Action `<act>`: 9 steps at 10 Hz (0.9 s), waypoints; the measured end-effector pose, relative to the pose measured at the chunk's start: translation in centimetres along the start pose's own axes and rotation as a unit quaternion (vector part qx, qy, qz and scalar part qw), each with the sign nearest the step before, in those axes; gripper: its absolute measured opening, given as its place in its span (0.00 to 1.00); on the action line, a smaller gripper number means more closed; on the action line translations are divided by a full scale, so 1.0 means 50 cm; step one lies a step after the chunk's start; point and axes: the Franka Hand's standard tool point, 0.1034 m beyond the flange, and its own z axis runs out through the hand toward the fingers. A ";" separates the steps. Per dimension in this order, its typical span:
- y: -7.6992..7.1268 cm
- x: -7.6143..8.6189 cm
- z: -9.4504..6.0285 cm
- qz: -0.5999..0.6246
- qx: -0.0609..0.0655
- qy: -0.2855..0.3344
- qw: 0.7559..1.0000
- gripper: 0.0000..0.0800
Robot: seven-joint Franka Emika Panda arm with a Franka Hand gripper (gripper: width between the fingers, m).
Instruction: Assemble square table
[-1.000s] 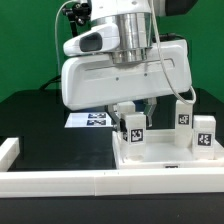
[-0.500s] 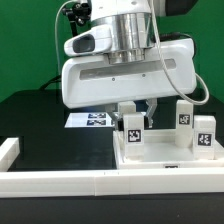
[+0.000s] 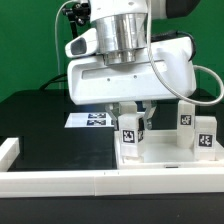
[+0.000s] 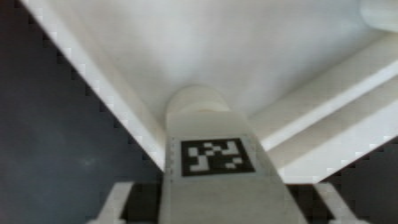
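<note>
My gripper (image 3: 133, 111) is shut on a short white tagged leg (image 3: 131, 131) that stands upright at the near left corner of the white square table panel (image 3: 160, 156). Two more tagged legs (image 3: 185, 115) (image 3: 205, 133) stand upright on the panel at the exterior view's right. In the wrist view the held leg (image 4: 217, 150) runs up the middle between my gripper (image 4: 217, 208) fingers (image 4: 121, 208), with the panel's rimmed surface (image 4: 196, 45) beyond it.
The long white L-shaped rail (image 3: 60, 181) lies along the front edge and turns up at the exterior view's left (image 3: 8, 150). The marker board (image 3: 92, 120) lies flat behind the panel. The table is black, with a green wall behind it.
The hand's body has turned in place while the fingers stay on the leg. The leg has turned with the hand, and the other legs have not shifted.
</note>
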 end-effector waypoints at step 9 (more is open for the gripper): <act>-0.009 0.000 -0.003 0.054 0.004 -0.008 0.999 0.75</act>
